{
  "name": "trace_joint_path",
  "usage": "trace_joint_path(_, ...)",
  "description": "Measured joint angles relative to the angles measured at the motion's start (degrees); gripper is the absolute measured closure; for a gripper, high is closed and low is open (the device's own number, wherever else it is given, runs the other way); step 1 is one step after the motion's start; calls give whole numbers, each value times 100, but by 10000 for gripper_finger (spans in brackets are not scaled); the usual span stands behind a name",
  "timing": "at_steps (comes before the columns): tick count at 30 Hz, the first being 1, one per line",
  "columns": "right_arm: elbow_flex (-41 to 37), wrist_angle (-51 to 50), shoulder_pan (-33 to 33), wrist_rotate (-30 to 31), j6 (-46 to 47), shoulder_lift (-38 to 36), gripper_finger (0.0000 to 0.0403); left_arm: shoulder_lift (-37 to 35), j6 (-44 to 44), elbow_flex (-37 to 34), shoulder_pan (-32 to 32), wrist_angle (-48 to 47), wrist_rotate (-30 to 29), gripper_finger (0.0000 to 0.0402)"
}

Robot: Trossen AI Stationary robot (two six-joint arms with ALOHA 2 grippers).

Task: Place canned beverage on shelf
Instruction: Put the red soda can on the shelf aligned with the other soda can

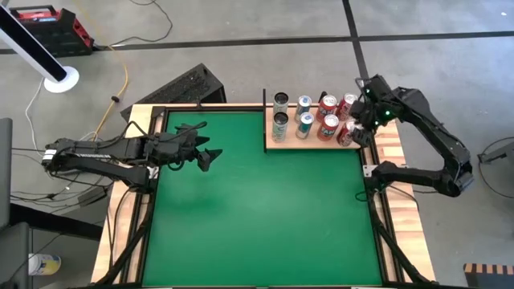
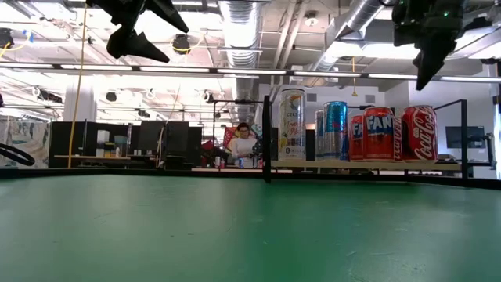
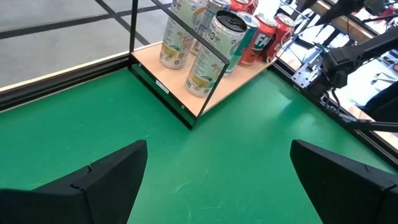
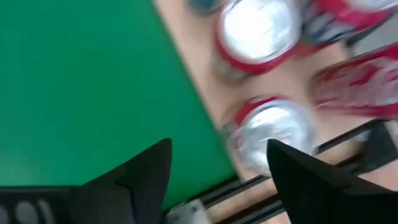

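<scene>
Green felt fills the counter closest to the lens. Beyond it the shelf carries the cans; the red one at its right end stands just beneath my right tool, fingers spread and holding nothing. My left tool waits spread over the felt. Judging by looks, such a can is stiff, smooth, slippery and easily dented; I'd grip mid-body.

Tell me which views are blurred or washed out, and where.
Right wrist view: motion-smeared, the red cans on the shelf lose their lettering. Low view: ceiling lights glare white behind the right gripper; can labels stay readable. Left wrist view: sharp on the tall pale cans, the floor beyond washed pale. High view: even light, no glare on the green surface.
</scene>
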Motion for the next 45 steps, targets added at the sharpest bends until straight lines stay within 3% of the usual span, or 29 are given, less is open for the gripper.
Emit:
trace_joint_path(4,-136,-137,426,2,245,10,189,0,102,0,-2,0,-45,22)
trace_joint_path(10,-394,-8,664,207,347,72,367,0,187,0,0,0,-127,22)
trace_joint_path(11,-420,21,647,318,382,123,382,0,205,0,4,1,-133,22)
trace_joint_path(16,-539,229,594,1022,693,395,377,0,215,0,9,0,-133,22)
trace_joint_path(24,-592,377,599,1065,701,788,388,0,206,0,11,0,-133,22)
trace_joint_path(30,-592,467,594,1502,727,957,386,0,169,0,11,0,-131,22)
trace_joint_path(45,-594,437,561,1666,734,979,385,0,186,0,11,-7,-127,22)
